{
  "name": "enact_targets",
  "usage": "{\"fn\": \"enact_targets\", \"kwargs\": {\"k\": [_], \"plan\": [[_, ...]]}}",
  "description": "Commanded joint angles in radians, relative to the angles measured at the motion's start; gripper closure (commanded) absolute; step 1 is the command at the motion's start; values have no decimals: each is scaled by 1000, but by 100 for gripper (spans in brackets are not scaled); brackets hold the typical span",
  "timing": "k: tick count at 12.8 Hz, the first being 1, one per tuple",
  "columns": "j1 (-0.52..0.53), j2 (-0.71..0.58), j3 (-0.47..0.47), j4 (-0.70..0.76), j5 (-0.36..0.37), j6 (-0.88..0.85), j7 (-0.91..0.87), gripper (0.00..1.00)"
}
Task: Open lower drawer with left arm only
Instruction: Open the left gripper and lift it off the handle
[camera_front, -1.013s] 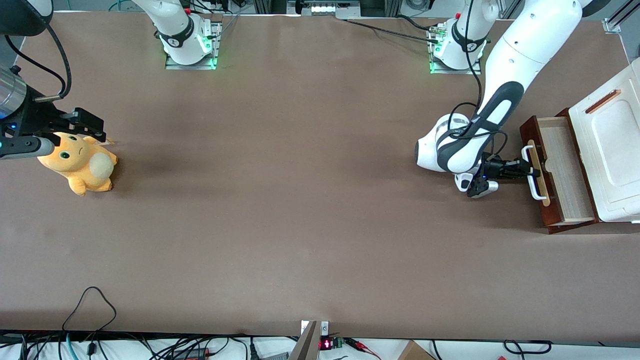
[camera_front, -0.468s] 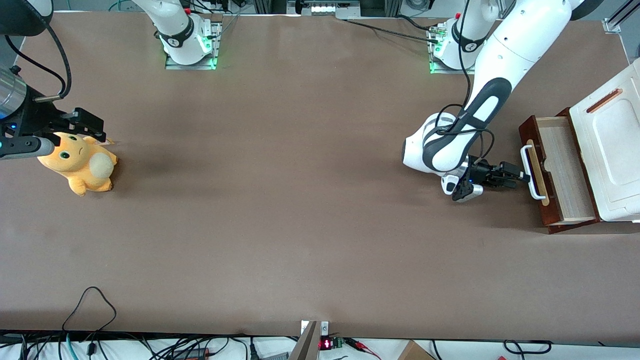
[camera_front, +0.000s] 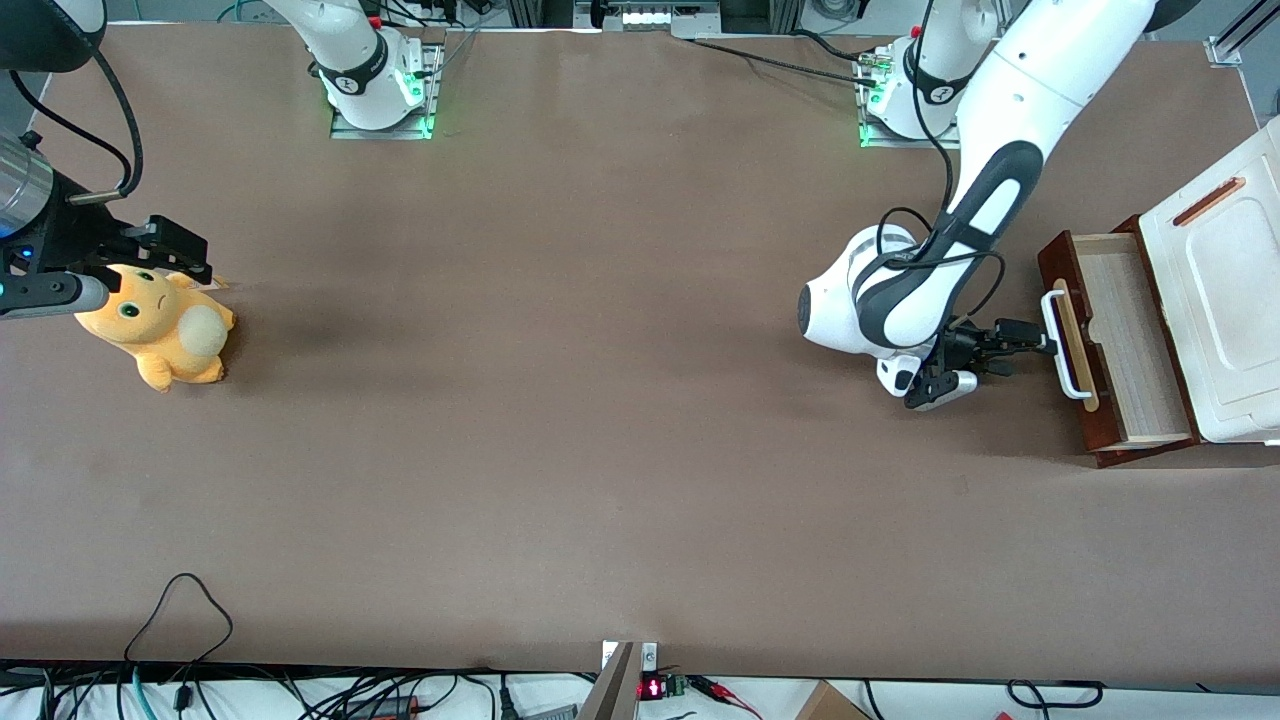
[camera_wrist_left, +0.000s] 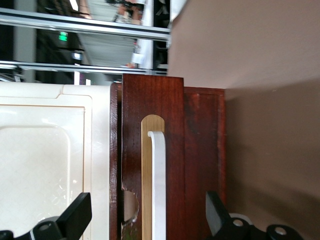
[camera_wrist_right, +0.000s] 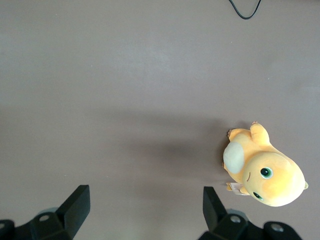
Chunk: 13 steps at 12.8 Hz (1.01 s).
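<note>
The lower drawer (camera_front: 1130, 335) stands pulled out of the cabinet and shows its light wood inside. Its white loop handle (camera_front: 1068, 372) sits on the pale strip of the dark red-brown front. My left arm (camera_front: 900, 300) reaches down in front of the drawer. Its gripper (camera_front: 1038, 346) is open and empty, just short of the handle and not touching it. In the left wrist view the two black fingers (camera_wrist_left: 75, 217) stand wide apart around the gripper's middle (camera_wrist_left: 147, 207). The drawer front (camera_wrist_left: 132, 150) and the handle (camera_wrist_left: 159, 190) lie ahead of them.
The cabinet's white box-like top (camera_front: 1215, 290) with a copper-coloured bar (camera_front: 1207, 202) stands at the working arm's end of the brown table (camera_front: 600, 420). An orange plush toy (camera_front: 160, 325) lies toward the parked arm's end, also in the right wrist view (camera_wrist_right: 262, 170).
A second ago the gripper was at the handle. It has since drawn back a short way from the drawer front, and the handle is free. The drawer has stayed open.
</note>
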Motion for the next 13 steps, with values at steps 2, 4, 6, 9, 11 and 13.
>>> {"fn": "enact_targets", "kwargs": {"k": [2,4,6,9,11,13], "plan": [[0,-158,5,100,-339,124,197,0],[0,-233,19,165,-496,132,340,0],[0,-305,57,224,-695,132,444,0],[0,-403,152,268,-930,132,599,0],[0,-463,208,275,-1039,132,690,0],[-9,-523,304,278,-1198,132,775,0]]}}
